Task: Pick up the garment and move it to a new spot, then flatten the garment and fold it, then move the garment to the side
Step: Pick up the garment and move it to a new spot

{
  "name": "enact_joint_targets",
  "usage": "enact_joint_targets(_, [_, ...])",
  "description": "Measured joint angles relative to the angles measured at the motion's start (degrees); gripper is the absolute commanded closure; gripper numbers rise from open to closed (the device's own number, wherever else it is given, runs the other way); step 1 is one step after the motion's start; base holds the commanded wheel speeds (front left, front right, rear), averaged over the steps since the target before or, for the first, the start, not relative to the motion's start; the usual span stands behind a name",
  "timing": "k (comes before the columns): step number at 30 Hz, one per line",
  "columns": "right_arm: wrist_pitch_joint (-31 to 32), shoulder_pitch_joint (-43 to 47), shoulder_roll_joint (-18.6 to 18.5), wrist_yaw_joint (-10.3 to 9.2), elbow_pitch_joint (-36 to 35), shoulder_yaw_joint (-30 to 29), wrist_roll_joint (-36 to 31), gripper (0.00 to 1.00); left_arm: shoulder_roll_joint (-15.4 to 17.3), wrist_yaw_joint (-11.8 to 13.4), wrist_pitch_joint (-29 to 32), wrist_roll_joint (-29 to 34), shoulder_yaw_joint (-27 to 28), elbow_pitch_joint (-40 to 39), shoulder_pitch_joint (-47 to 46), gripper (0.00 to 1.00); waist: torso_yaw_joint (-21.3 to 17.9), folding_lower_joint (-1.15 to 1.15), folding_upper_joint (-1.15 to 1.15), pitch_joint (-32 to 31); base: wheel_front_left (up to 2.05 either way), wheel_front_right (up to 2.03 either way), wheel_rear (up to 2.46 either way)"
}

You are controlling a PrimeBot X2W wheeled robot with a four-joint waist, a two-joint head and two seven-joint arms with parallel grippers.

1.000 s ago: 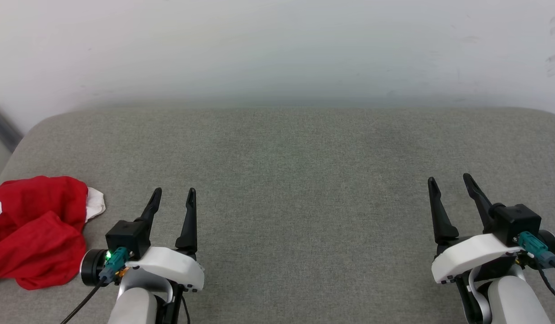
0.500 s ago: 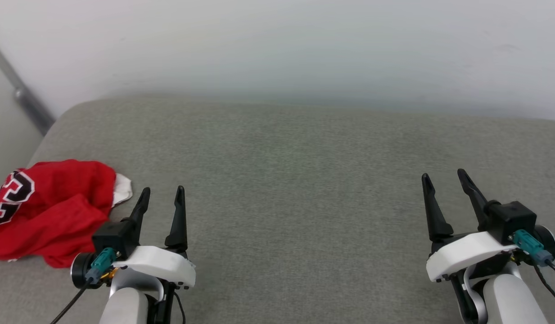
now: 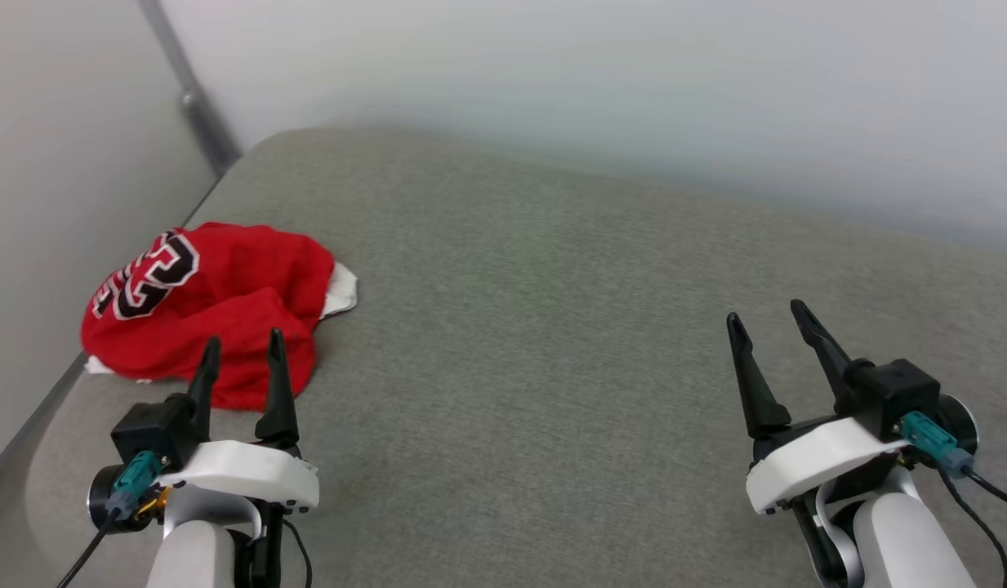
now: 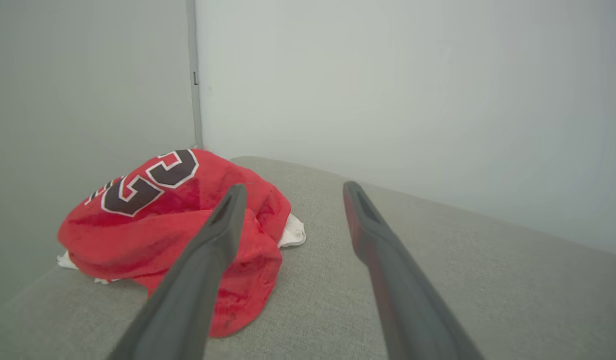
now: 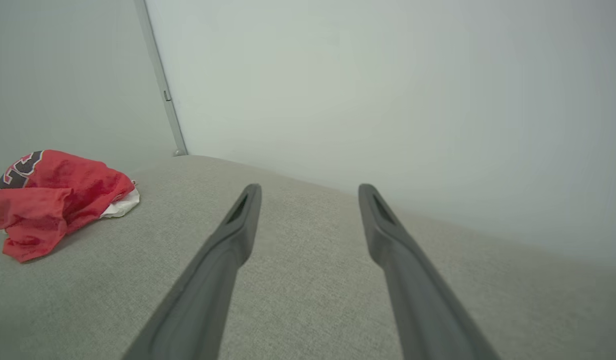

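- While the garment lies crumpled at the grey cushion's left end, both left gripper and right gripper are spread, empty.
- Soft, light cloth is expected (sag likely).
- The near red fold is best pinched.

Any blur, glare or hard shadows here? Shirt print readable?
Head view: even diffuse light, no glare; crumpled red jersey shirt with black white-outlined numerals legible; far edge of the grey fabric surface soft. Left wrist view: numerals sharp, faint shadow under the shirt, dark fingers of the left tool blurred up close. Right wrist view: fingers of the right tool equally soft, shirt small at left.
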Motion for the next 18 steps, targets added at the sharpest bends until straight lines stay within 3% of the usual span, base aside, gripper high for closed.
enact_joint_targets(10, [0.43,-0.12,0.12,0.0,-0.86,1.31,0.29,0.0,-0.02,0.0,0.0,0.02,2.76,-0.52,1.33,0.0,5.83,0.0,0.0,0.67,0.0,0.0,0.0])
enact_joint_targets(18, [0.94,-0.21,0.16,0.0,-1.43,1.48,-0.19,0.0,-0.03,0.0,0.0,0.08,3.53,-0.34,0.96,0.0,6.56,0.0,0.0,1.22,0.0,0.0,0.0])
